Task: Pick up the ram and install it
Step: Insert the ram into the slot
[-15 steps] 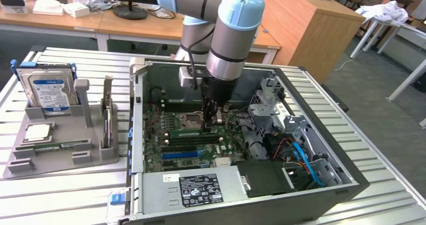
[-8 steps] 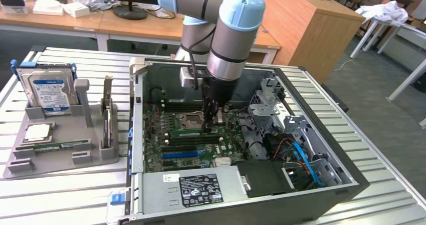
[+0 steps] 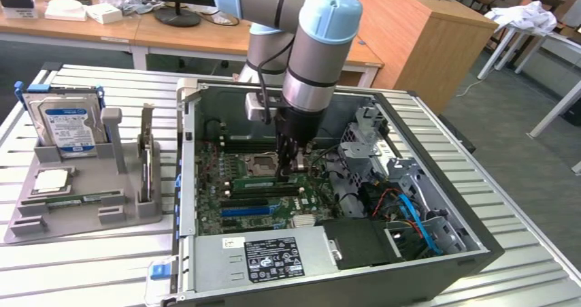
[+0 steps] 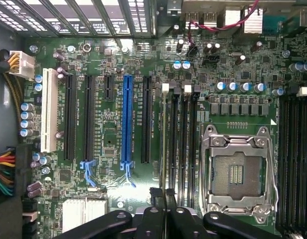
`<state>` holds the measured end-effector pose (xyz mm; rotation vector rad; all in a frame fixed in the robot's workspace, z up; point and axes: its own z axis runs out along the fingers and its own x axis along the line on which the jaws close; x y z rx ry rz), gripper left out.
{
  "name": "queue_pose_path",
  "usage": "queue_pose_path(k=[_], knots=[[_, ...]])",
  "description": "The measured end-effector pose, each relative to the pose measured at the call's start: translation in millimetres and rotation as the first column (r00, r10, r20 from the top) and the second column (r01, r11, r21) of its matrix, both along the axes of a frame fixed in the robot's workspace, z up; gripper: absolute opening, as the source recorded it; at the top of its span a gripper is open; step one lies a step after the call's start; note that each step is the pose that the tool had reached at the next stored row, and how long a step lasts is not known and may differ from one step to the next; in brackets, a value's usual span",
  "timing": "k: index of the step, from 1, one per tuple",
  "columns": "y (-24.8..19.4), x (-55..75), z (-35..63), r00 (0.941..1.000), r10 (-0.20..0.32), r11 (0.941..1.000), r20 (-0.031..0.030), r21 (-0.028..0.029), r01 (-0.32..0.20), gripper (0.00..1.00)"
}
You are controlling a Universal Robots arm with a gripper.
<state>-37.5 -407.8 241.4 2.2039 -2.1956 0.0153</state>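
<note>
My hand pinches the ram in a motherboard slot, at six o'clock of the CPU socket in the exterior view.

Slatted table: computer case, grey holder

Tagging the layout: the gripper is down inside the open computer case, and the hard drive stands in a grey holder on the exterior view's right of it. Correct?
Wrong side: the exterior view shows the hard drive standing in the grey holder on its left of the computer case. The gripper is down inside the case.
</note>
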Motion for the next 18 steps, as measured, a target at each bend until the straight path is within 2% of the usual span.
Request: queue_pose_path(k=[4, 9, 18], knots=[[0.9, -0.2, -1.5, 1.0000, 0.000, 1.0000, 0.0009, -0.0010, 0.000, 0.12], [2.4, -0.1, -1.7, 1.0000, 0.004, 1.0000, 0.0013, -0.0050, -0.004, 0.12], [2.5, -0.1, -3.5, 1.0000, 0.009, 0.9999, 0.0012, -0.0060, -0.009, 0.12]])
